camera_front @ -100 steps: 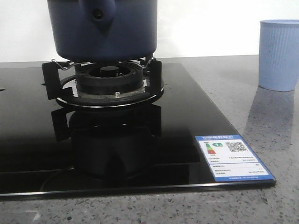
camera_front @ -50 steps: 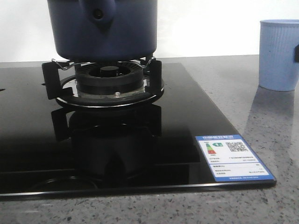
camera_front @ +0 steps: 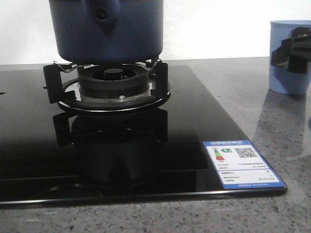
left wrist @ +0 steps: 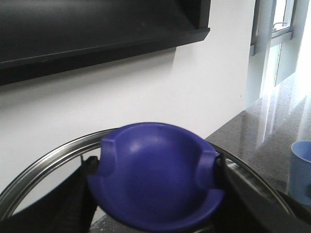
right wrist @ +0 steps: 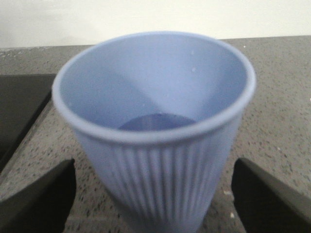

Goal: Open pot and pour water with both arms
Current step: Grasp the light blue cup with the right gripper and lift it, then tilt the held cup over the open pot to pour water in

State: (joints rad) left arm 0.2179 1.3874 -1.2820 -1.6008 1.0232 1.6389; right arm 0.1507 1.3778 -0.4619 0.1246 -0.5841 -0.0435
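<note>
The dark navy pot (camera_front: 109,34) sits on the burner stand; its handle stub (camera_front: 101,14) points at the front camera and its top is cut off. In the left wrist view my left gripper (left wrist: 155,182) is shut on the lid's blue knob (left wrist: 150,170), with the lid's steel rim (left wrist: 43,165) curving behind it. A pale blue ribbed cup (camera_front: 284,77) stands on the counter to the right. My right gripper (camera_front: 291,48) is level with its upper half. In the right wrist view the cup (right wrist: 155,121) stands between the open fingers (right wrist: 39,199), with a gap on each side.
The black glass hob (camera_front: 146,145) carries the burner stand (camera_front: 112,87) and a blue-and-white label (camera_front: 242,164) at its near right corner. Speckled grey counter (camera_front: 233,87) surrounds it. A white wall is behind, with a dark range hood (left wrist: 97,29) above.
My right gripper has come into the front view from the right edge and now hangs in front of the cup. The pot and cup have not moved.
</note>
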